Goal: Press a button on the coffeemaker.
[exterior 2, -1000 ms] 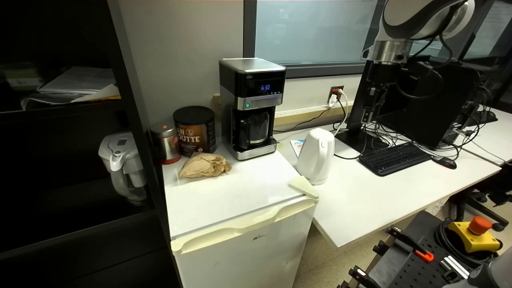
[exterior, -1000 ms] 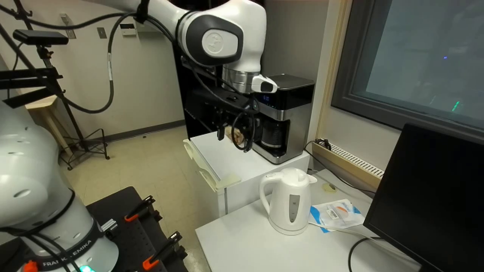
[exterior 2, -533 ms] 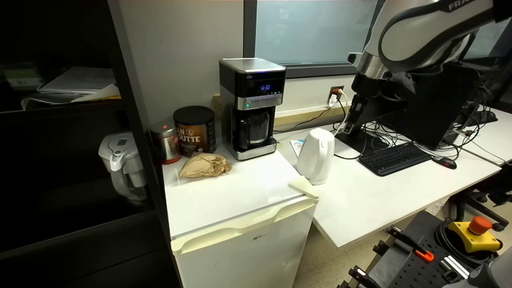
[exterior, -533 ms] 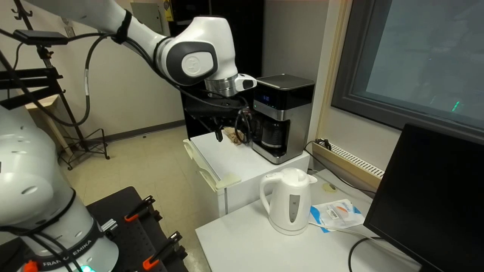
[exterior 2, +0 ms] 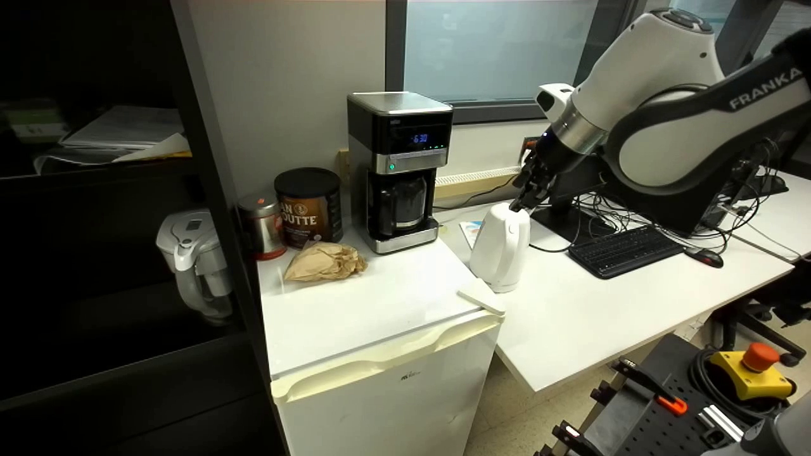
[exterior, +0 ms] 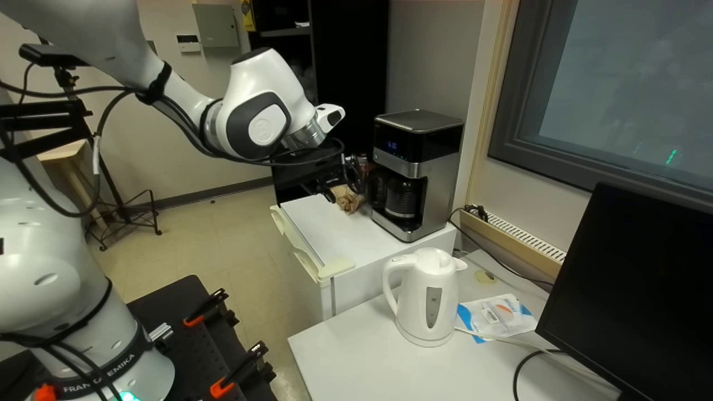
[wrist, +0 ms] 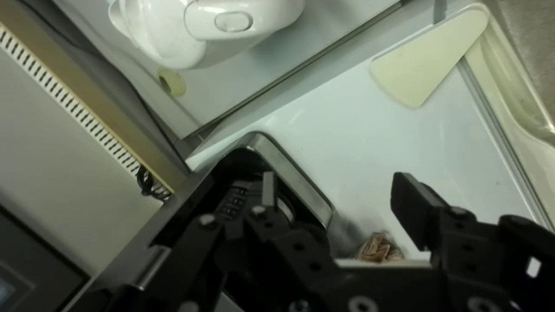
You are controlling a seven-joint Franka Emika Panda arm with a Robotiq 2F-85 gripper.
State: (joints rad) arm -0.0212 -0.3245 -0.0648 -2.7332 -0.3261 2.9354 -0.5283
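Hovering in front of the coffeemaker, apart from it, my gripper is released: in the wrist view its two fingers stand wide apart. In an exterior view its dark body merges with the black shelf behind. The one coffeemaker sits on the fridge; its buttons are too small for me to tell apart, and in the wrist view my own finger blocks part of it. Its single carafe, dark in a dark bay, is hard to make out. On one side of the coffeemaker I count one can, just beside it, then one jar, then one pitcher; near its front lies one bag, showing only in part in the wrist view. On the coffeemaker's other side stands one kettle, cut off in the wrist view. Farther that way are one keyboard and one mouse; my arm hides how many monitors stand there. Well apart from the coffeemaker, I count two clamps.
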